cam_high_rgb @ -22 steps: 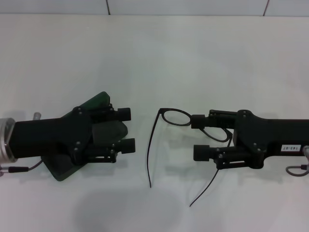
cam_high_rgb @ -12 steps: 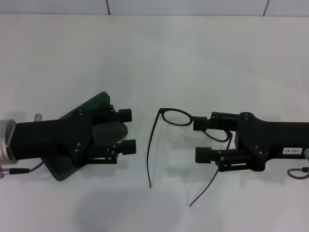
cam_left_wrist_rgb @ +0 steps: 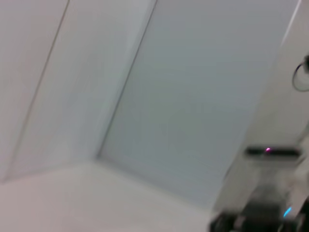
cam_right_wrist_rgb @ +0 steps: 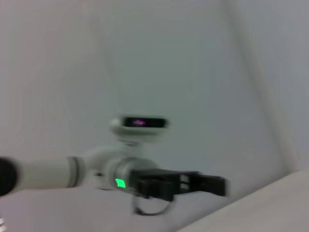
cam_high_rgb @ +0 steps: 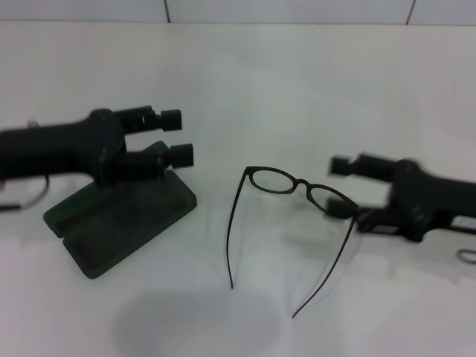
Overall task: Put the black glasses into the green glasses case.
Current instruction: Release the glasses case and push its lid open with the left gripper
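Note:
The black glasses point(cam_high_rgb: 291, 183) lie on the white table in the head view, mid-right, lenses toward the back and both temple arms spread out toward the front edge. The green glasses case point(cam_high_rgb: 123, 223) lies open at the left, dark lining up. My left gripper point(cam_high_rgb: 178, 136) is open and empty, raised above the case's back end. My right gripper point(cam_high_rgb: 339, 187) is open and empty, blurred, just right of the glasses' right lens. The left gripper also shows far off in the right wrist view point(cam_right_wrist_rgb: 203, 184).
The white table point(cam_high_rgb: 297, 89) runs back to a tiled wall along its far edge. Nothing else stands on it. The wrist views show only pale wall and blurred parts of the robot.
Both arms have moved. The left gripper rose and swung back from over the case, uncovering its lining. The right gripper drew back to the right, off the glasses. The glasses have not moved.

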Controlling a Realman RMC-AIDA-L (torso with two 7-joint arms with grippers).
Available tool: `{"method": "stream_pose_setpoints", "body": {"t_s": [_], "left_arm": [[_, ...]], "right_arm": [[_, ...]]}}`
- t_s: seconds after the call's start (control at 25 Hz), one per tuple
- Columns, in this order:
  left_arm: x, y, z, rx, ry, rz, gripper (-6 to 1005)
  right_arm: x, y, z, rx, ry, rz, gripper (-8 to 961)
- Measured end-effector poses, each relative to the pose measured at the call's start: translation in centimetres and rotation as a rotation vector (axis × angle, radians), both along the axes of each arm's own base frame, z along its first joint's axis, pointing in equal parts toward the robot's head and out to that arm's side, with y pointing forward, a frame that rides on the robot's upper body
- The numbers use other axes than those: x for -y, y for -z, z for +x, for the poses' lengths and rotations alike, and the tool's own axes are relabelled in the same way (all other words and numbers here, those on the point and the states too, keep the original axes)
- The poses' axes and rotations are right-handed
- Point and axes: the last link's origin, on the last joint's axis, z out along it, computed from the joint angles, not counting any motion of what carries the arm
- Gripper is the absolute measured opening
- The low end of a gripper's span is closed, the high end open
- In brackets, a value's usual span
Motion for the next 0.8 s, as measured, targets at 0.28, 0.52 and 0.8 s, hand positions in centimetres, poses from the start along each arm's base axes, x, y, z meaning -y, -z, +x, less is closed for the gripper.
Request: {"method": "stream_pose_setpoints", "body": {"t_s": [0.28, 0.52, 0.8], "left_arm": [[-2.2, -2.4, 5.3, -0.543, -0.117, 0.067, 826], [-0.9, -2.5, 9.2, -0.959, -0.202, 0.215, 820], [-0.8, -0.9, 7.8, -1.056, -0.314, 0.149, 735]], "right_arm": [[1.2, -3.3, 4.0, -0.092, 0.128, 0.177, 723], [2.2, -3.9, 5.5, -0.116, 0.192, 0.24, 692], [1.9, -3.8, 5.5, -0.108, 0.199, 0.248, 691]]}}
